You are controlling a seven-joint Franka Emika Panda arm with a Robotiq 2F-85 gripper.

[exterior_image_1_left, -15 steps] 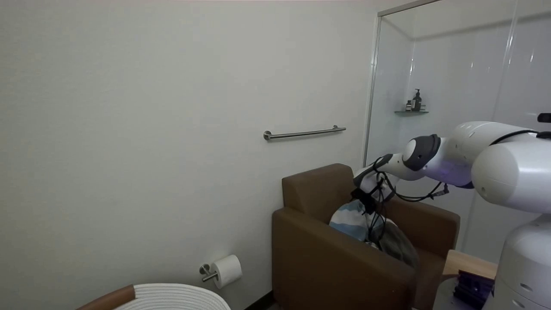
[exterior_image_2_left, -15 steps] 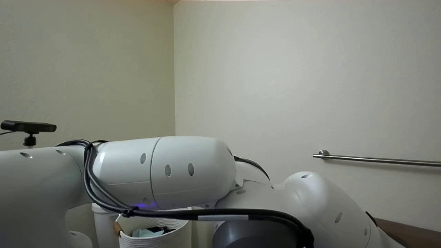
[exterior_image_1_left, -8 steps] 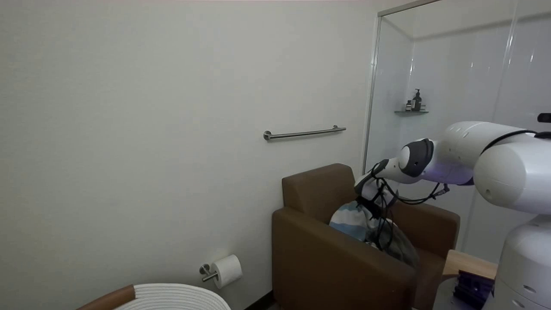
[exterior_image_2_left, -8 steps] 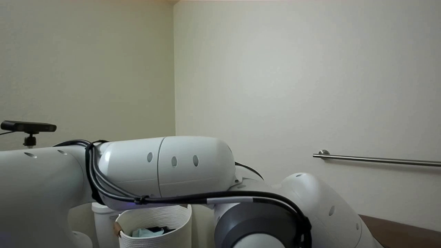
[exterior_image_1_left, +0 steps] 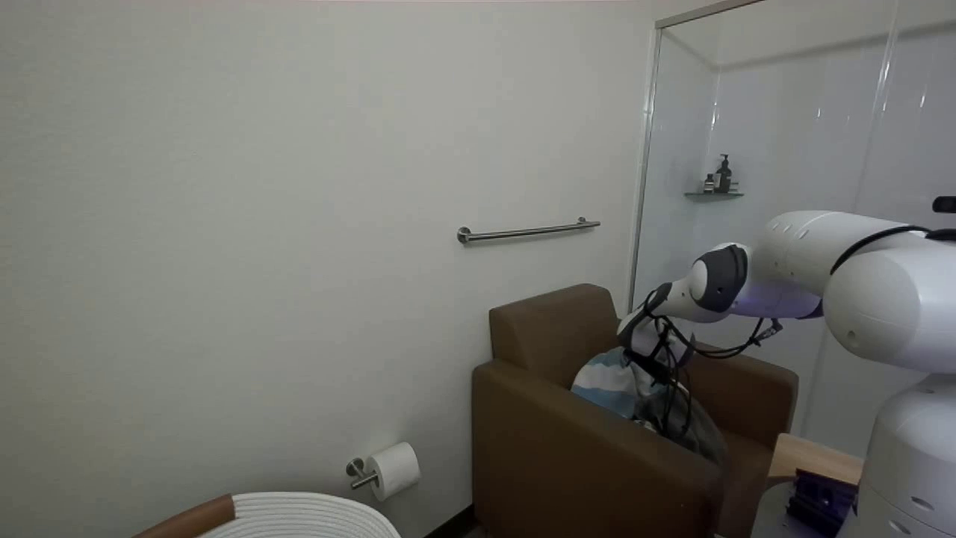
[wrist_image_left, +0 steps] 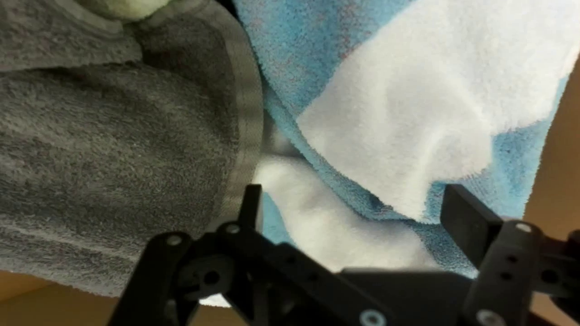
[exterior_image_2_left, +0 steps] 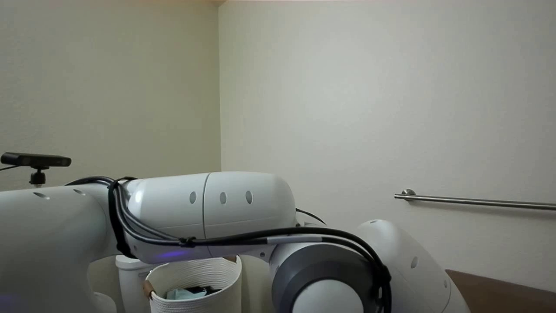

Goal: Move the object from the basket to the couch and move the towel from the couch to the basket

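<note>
Pale wall (exterior_image_1_left: 261, 224), brown couch (exterior_image_1_left: 575, 448)
Over the couch's towel (wrist_image_left: 403, 113) and grey cloth (wrist_image_left: 131, 149), the end effector (wrist_image_left: 353, 203) gapes wide, holding nothing.

Arm (exterior_image_1_left: 792, 243): glossy white, built of rounded segments; a thin dark seam (exterior_image_2_left: 204, 208) circles the thick tube (exterior_image_2_left: 252, 217), and grey oval recesses (exterior_image_2_left: 223, 198) dot the surface. A dark grey collar (exterior_image_2_left: 325, 263) rings a round white cap (exterior_image_2_left: 328, 299). A violet glow (exterior_image_2_left: 173, 254) colours the underside in both exterior views. Cables (exterior_image_2_left: 234, 239): black and bundled, with black ties (exterior_image_2_left: 188, 241) and a pale grey sleeve (exterior_image_2_left: 295, 239); thinner black leads (exterior_image_1_left: 721, 356) hang in loops by the wrist (exterior_image_1_left: 642, 336), itself white with dark grey edging. Hand (wrist_image_left: 351, 199): matt black, with angular links (wrist_image_left: 317, 280), blocky fingers (wrist_image_left: 466, 219), pale round screw heads (wrist_image_left: 372, 318) and small dark round holes (wrist_image_left: 211, 277).
</note>
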